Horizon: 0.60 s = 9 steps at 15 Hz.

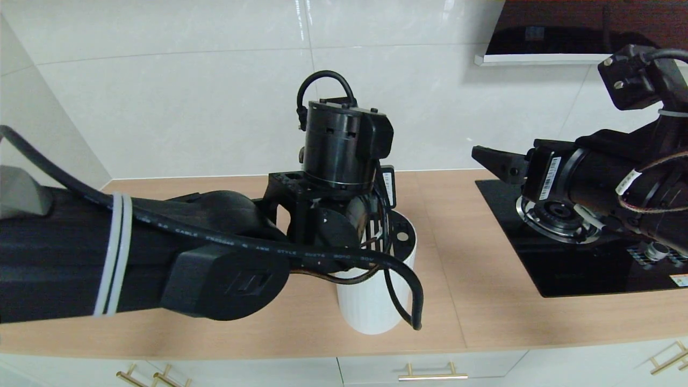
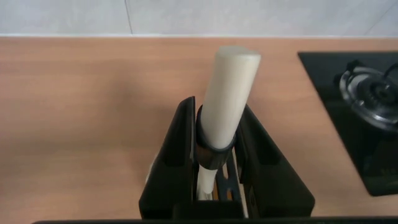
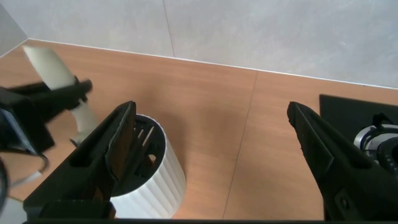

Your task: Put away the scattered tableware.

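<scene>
While the left gripper (image 2: 219, 124) pinches a cream-handled utensil (image 2: 230, 81) at its black collar, handle tilted, it sits right over the white ribbed holder (image 1: 371, 301) near the worktop's (image 1: 473, 301) front edge, left of the black hob (image 1: 564, 269). The left arm blocks most of the holder's black top in the head view. Right gripper (image 3: 211, 111) is spread wide and empty, above the worktop between holder and hob. Gas burner (image 1: 556, 215) on hob, tiled wall (image 1: 188, 107) behind
</scene>
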Motion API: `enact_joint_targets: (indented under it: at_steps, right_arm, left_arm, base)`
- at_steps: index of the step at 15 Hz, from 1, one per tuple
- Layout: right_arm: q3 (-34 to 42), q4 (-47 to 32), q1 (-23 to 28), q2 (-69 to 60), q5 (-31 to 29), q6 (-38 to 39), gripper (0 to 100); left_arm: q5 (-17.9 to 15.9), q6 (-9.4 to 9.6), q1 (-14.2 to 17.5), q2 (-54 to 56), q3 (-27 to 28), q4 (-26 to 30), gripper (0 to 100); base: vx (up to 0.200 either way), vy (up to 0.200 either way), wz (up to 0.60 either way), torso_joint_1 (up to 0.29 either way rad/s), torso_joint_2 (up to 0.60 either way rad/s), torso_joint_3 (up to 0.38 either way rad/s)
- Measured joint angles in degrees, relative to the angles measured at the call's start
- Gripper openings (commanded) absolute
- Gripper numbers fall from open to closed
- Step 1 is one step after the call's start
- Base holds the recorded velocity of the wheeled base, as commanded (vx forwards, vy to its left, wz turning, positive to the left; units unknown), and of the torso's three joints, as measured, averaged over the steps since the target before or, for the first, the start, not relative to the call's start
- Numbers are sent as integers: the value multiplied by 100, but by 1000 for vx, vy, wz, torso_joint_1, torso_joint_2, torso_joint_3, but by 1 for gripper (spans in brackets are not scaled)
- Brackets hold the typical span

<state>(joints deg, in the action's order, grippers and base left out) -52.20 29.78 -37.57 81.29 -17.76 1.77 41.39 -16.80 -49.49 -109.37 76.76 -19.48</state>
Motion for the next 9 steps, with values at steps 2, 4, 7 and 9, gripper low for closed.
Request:
enact_joint_targets:
  at_steps: [2,4,7,9]
  right_arm:
    - [0,0,-2,9,0,0,100]
    - [6,10,-2,20,0,0,100]
    - [6,10,-2,35,0,0,100]
    - [9,16,-2,38,0,0,100]
  left_arm:
    - [-1,-30,0,-40,-55,-2,0]
    - [-1,-35,-1,-68,-105,-4,0]
    - [5,-33,0,-79,-124,-2,100]
    - [5,-35,0,-79,-124,-6,100]
  base:
    - [0,0,0,0,0,0]
    - [0,0,0,0,0,0]
    - [0,0,0,0,0,0]
    - [0,0,0,0,0,0]
